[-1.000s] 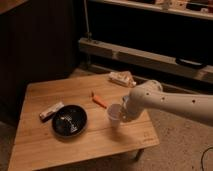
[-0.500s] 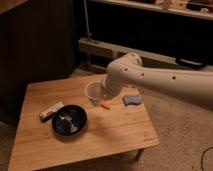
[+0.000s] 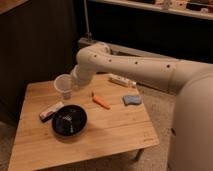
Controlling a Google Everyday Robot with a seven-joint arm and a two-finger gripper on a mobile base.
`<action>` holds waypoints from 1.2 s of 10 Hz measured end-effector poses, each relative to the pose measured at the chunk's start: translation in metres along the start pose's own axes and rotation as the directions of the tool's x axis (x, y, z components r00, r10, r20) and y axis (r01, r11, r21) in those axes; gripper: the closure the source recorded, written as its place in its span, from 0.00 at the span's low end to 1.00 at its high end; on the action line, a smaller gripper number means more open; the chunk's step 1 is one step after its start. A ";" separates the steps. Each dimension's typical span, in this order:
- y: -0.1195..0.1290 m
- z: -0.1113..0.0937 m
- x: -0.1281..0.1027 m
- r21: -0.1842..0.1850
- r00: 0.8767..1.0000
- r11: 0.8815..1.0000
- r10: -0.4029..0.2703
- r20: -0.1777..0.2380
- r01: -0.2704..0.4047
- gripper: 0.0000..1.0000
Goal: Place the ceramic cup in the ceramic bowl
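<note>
The white ceramic cup [image 3: 63,86] is held tilted in the air above the left part of the wooden table [image 3: 115,132]. My gripper [image 3: 71,86] is at the end of the white arm, right against the cup, shut on it. The black ceramic bowl [image 3: 69,120] sits on the table below and slightly right of the cup, with light reflections inside. The cup is above the bowl's far-left edge, apart from it.
An orange carrot-like item [image 3: 100,102] lies right of the bowl. A blue sponge [image 3: 132,99] lies further right. A white packet [image 3: 122,80] lies at the table's back edge. A wrapped bar [image 3: 51,111] lies left of the bowl. A dark cabinet stands behind.
The arm has carried the cup leftward across the table, from the right of the carrot to above the bowl's far-left side, and the cup is now tilted.
</note>
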 end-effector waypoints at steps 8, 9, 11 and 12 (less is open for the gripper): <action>0.018 0.020 -0.049 -0.030 0.995 1.000 -0.006 0.100 0.009 1.00; 0.033 0.015 -0.060 -0.036 0.994 0.999 0.011 0.105 -0.007 1.00; 0.046 0.017 -0.077 -0.036 0.991 0.999 0.022 0.131 -0.017 0.93; 0.048 0.024 -0.085 -0.031 0.987 0.999 0.012 0.158 -0.007 0.83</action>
